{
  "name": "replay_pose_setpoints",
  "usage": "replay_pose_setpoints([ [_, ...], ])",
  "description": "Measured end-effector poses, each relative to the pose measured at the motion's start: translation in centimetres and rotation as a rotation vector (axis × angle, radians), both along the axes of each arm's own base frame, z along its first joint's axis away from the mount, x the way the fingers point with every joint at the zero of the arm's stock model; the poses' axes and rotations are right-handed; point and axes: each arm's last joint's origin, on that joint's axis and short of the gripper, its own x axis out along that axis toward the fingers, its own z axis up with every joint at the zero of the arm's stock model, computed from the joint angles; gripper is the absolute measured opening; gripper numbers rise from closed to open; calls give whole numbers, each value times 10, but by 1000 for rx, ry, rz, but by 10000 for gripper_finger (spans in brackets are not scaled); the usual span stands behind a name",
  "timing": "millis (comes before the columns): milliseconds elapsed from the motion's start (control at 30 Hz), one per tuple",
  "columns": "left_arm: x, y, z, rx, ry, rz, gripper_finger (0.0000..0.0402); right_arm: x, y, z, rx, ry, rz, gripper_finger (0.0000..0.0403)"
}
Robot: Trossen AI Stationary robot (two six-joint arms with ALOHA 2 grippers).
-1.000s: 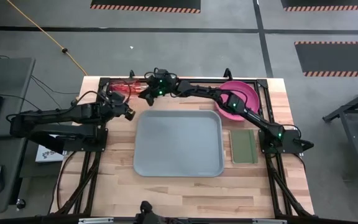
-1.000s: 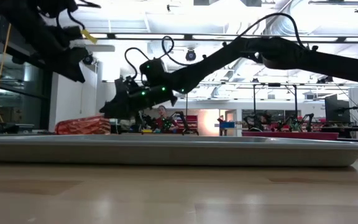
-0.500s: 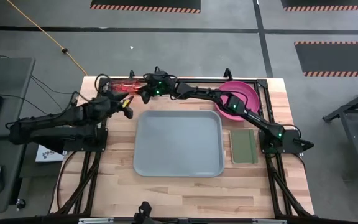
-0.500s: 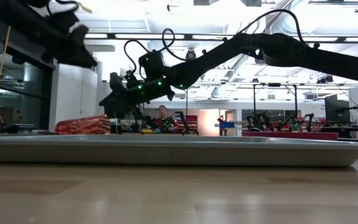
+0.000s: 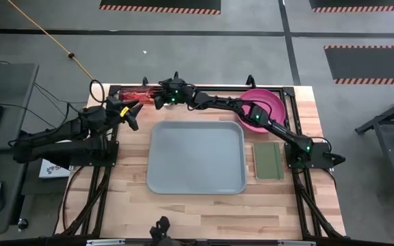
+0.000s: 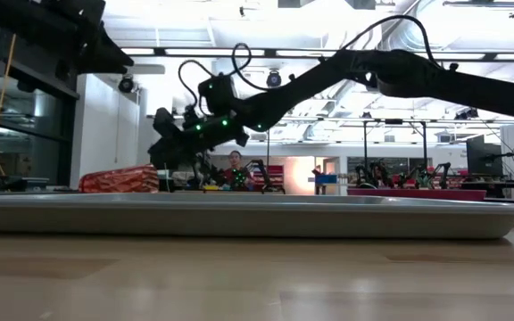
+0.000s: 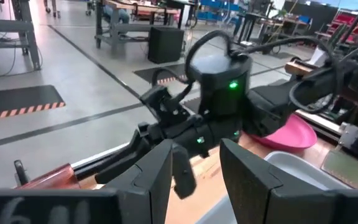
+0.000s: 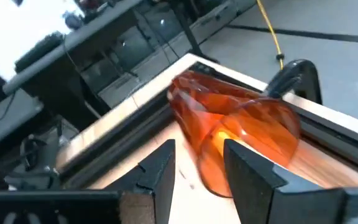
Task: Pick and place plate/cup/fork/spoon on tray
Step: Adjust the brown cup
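Two arms share the far left corner of your worktop (image 5: 204, 212), and the picture there has shifted in the last second. Your left pincer (image 5: 130, 113), which hovered close beside the far left corner of the tray (image 5: 195, 158), has risen and still sits near it; in its own wrist view its fingers (image 7: 157, 180) stand apart with nothing between them. That rise, as I read it, hands the corner over to the other arm.

Next along, the cup (image 5: 137, 93) lies on its side against the far rail, left of the tray's corner. Your right pincer (image 5: 157, 101), stretched right across the far edge, has crept a little closer to it and lifted slightly in the low view. Its wrist view shows the fingers (image 8: 159, 176) parted, with the cup's open mouth (image 8: 247, 146) just ahead and not yet between them. So you hold nothing, and the grasp is still to come; expect the cup to roll if you nudge it before closing.

Further right, the tray carries nothing. The plate (image 5: 273, 106) rests at the far right corner, partly under the right arm's forearm, and a dark-green pad (image 5: 267, 160) lies just right of the tray. Fork and spoon I cannot find.
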Motion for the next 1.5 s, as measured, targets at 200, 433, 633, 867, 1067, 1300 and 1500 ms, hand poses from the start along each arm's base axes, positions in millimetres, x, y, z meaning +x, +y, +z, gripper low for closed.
replay_pose_setpoints([
  [200,4,1,-6,-31,56,0,123,-13,-11,34,-5,-18,230,136],
  [433,4,0,-11,-60,101,-30,123,-57,3,101,-208,438,170,135],
  [633,3,1,-17,-94,135,39,123,-90,35,132,-295,801,102,135],
  [867,11,3,-23,-119,182,47,123,-115,51,143,-317,1050,23,135],
  [1067,18,5,-28,-139,225,54,123,-157,65,120,-313,1054,-11,135],
  [1300,24,8,-23,-102,158,111,123,-283,114,100,-268,591,-166,135],
  [1500,57,23,-10,-97,239,151,123,-349,146,85,-288,186,-250,135],
])
